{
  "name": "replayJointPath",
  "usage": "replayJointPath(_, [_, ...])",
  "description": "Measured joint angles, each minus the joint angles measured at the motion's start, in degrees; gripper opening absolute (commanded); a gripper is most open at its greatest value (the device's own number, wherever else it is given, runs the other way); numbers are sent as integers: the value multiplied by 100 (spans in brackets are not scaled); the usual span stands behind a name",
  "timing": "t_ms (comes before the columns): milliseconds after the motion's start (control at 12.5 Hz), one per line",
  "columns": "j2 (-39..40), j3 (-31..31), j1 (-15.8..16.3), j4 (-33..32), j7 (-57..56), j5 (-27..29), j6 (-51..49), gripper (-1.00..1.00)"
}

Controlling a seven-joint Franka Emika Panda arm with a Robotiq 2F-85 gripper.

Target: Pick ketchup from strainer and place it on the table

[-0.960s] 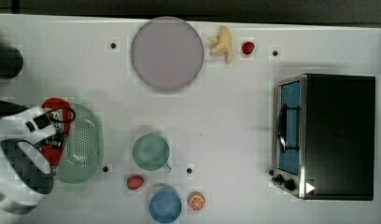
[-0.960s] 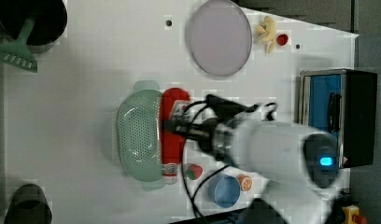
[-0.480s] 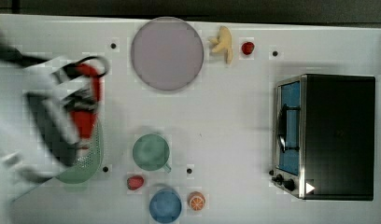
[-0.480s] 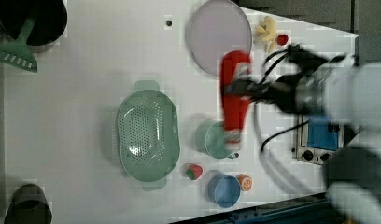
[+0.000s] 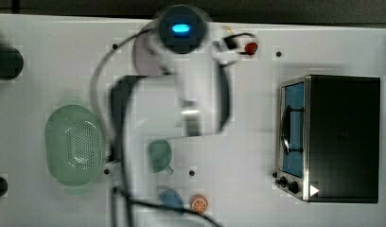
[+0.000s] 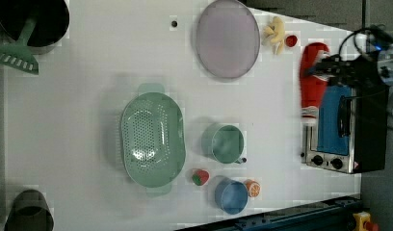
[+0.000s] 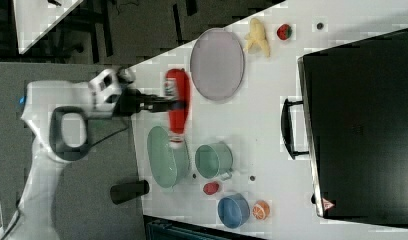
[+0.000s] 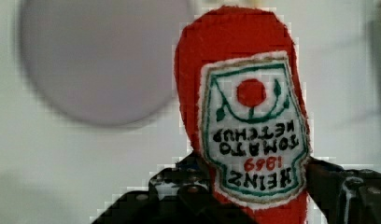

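Red ketchup (image 8: 240, 70), white green-edged label; pale green perforated strainer (image 6: 152, 137); lilac plate (image 6: 227, 37) beyond it; white table (image 6: 79, 96).

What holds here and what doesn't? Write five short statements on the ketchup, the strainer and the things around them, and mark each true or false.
1. The strainer has nothing in it. True.
2. The ketchup lies flat on the table. False: the claw grips it, away from the strainer.
3. In the left view, the green mug stands between the strainer and the toaster oven. True.
4. The banana lies on the purple plate. False: it lies on the table beside the plate.
5. The ketchup's label faces the wrist camera. True.
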Motion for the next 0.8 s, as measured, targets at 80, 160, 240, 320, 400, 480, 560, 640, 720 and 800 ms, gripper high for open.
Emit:
replayJointPath(80, [56, -217, -142, -11, -84, 1, 14, 19])
replayJointPath(160, [74, -421, -241, -78, -166, 6, 38, 19])
replayJointPath(240, [61, -621, -280, -218, -260, 28, 84, 19])
replayJointPath(320, [50, -788, -299, -420, -323, 39, 304, 19])
replayJointPath(400, [31, -857, -334, -688, -362, 3, 659, 19])
replayJointPath(480, [3, -865, -352, -990, -385, -14, 986, 19])
replayJointPath(560, [-13, -834, -350, -1276, -394, -9, 1280, 19])
replayJointPath(640, [-6, -762, -334, -1511, -397, 23, 1465, 19])
replayJointPath(720, [20, -678, -301, -1701, -401, 56, 1565, 19])
replayJointPath(800, [44, -588, -247, -1902, -404, 56, 1739, 19])
